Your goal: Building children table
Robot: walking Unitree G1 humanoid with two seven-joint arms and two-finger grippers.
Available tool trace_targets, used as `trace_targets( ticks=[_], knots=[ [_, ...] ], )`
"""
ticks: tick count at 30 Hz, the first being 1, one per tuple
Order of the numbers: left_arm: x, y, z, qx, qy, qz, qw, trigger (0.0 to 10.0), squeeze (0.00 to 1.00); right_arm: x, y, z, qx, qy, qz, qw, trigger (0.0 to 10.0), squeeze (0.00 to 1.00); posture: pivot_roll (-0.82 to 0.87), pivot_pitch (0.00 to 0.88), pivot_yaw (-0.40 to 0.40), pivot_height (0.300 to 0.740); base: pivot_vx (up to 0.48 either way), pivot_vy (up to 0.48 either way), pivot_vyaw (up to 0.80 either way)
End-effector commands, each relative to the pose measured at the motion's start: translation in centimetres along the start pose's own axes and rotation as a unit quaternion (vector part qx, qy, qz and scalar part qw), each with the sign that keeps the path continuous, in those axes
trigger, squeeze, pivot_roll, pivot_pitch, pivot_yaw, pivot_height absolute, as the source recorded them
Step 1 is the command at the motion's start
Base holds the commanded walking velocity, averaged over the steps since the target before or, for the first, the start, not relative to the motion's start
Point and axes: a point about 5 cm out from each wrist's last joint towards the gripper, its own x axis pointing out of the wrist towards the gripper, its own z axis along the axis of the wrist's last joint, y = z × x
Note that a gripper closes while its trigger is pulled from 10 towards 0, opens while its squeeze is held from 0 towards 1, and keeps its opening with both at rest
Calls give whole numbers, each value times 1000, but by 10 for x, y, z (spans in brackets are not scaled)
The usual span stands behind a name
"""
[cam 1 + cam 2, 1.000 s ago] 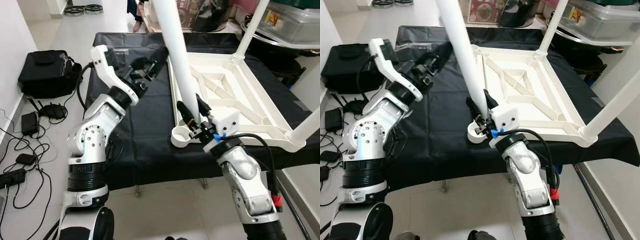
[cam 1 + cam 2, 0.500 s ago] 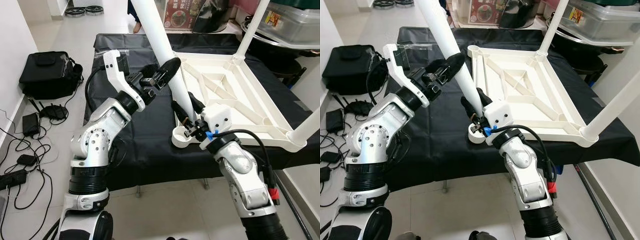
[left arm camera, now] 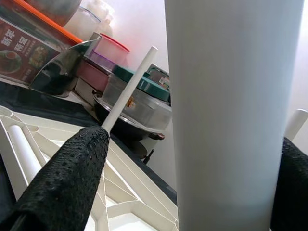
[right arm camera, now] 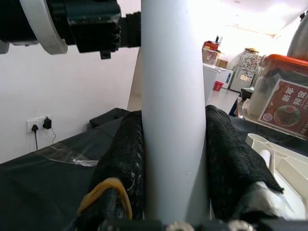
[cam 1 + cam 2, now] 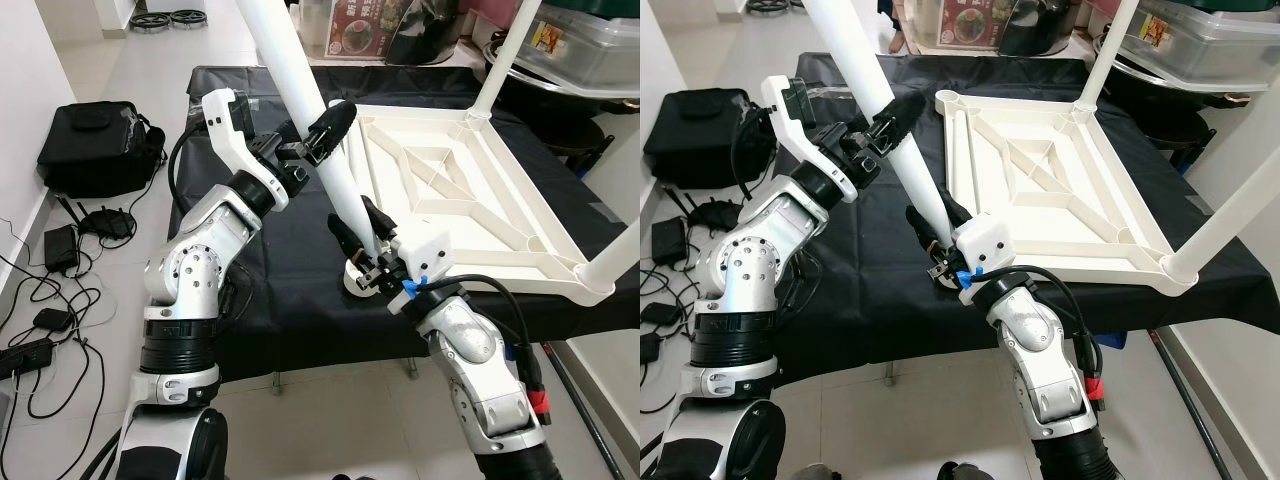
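Table frame (image 5: 470, 190): you are looking at the white children's table lying upside down on the black cloth (image 5: 270, 270), its ribbed underside facing up.

Fitted legs: two white legs are standing up from the frame, one (image 5: 505, 60) at the far corner and one (image 5: 615, 265) at the near right corner.

Loose leg (image 5: 320, 140): the long white tube is leaning up and away to the far left from the frame's near left corner. Its lower end is sitting at the round corner socket (image 5: 355, 283).

Right gripper (image 5: 362, 230): it is clamping the loose leg low down, just above the socket. In the right wrist view you are seeing one black finger (image 4: 120, 163) pressed on each side of the tube.

Left gripper (image 5: 325, 130): its open fingers are around the same leg higher up, at about mid-height. In the left wrist view the tube is passing between its black fingers (image 3: 72, 178), with a clear gap on the left side.

Floor, left: a black bag (image 5: 95, 145) and a tangle of cables (image 5: 50, 300) are lying on the pale tiles.

Far right: storage containers (image 5: 590, 45) are stacked behind the table.
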Motion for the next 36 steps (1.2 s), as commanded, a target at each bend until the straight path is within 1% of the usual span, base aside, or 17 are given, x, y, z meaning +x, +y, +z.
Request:
trace_targets(
  ticks=[1,4,7,10,18,19,22,23,33,36],
  knots=[
    [3,-4,-8,-6,11,-7,1000,10000,0,1,0,7,-3,-13,-2,1000,10000,0,79,95,-69,740,0,0,0],
    [2,-6,-13,-8,18,-11,1000,10000,0,1,0,7,-3,-13,-4,1000,10000,0,78,95,-70,740,0,0,0],
    [-1,-9,-29,-22,32,-10,999,10000,0,6,0,13,-4,-24,-4,1000,10000,0,76,96,-75,740,0,0,0],
    [0,-9,-33,-26,31,-5,999,10000,0,10,1,18,-2,-34,-2,999,10000,0,77,97,-76,740,0,0,0],
    [-1,-7,-35,-31,27,3,999,10000,0,14,1,25,0,-45,-5,999,10000,0,72,98,-78,740,0,0,0],
    [-1,-7,-34,-30,24,4,999,6000,0,14,1,25,2,-44,-5,999,10000,0,73,98,-76,740,0,0,0],
    [-1,-7,-34,-30,22,5,999,6000,0,14,1,25,3,-44,-4,999,10000,0,73,98,-76,740,0,0,0],
    [0,-7,-33,-31,16,7,999,0,0,14,1,25,3,-43,-4,999,10000,0,73,99,-77,740,0,0,0],
    [1,-7,-32,-24,8,9,1000,0,0,12,3,22,3,-33,-4,999,10000,0,71,98,-78,740,0,0,0],
    [1,-7,-31,-22,7,9,1000,0,0,12,1,19,3,-22,-10,1000,10000,0,71,98,-77,740,0,0,0]
  ],
)
